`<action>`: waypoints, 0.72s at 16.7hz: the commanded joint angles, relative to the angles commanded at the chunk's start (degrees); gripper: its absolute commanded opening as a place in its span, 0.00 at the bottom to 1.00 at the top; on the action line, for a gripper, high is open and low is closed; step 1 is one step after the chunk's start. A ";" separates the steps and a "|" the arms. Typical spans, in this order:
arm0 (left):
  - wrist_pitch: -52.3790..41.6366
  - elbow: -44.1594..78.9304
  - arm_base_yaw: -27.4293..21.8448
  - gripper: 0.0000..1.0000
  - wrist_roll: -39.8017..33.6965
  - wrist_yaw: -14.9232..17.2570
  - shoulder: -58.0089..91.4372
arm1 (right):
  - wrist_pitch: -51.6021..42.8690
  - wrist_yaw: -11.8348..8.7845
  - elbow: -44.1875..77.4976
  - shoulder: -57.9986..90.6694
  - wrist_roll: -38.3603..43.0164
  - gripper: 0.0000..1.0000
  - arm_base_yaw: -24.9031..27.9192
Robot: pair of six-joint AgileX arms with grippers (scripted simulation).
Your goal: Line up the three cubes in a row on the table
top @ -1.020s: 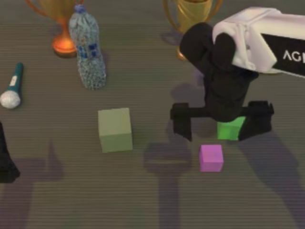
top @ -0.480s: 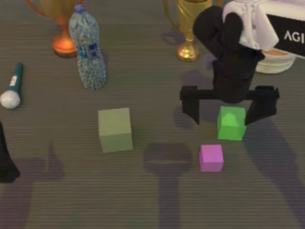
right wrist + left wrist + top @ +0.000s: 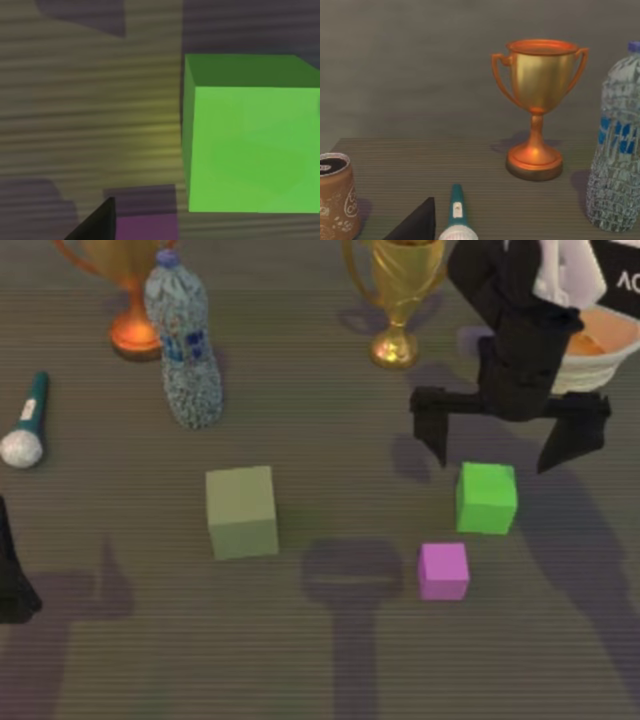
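Observation:
Three cubes rest on the ribbed table. The large olive-green cube is left of centre. On the right stands the bright green cube, with the small magenta cube just in front of it, slightly to its left. My right gripper hovers open behind and above the green cube, holding nothing. In the right wrist view the green cube fills the right part of the frame, with the magenta cube beside one fingertip. My left gripper is parked at the left edge.
A water bottle and an orange trophy stand at the back left. A gold trophy and a bowl are at the back right. A microphone lies at the far left, with a can near it.
My right gripper has drawn back from around the green cube towards the back right, still open. The green cube stays on the table. The left arm has not moved.

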 joint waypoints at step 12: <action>0.00 0.00 0.00 1.00 0.00 0.00 0.00 | 16.93 0.07 -10.51 6.42 0.16 1.00 0.08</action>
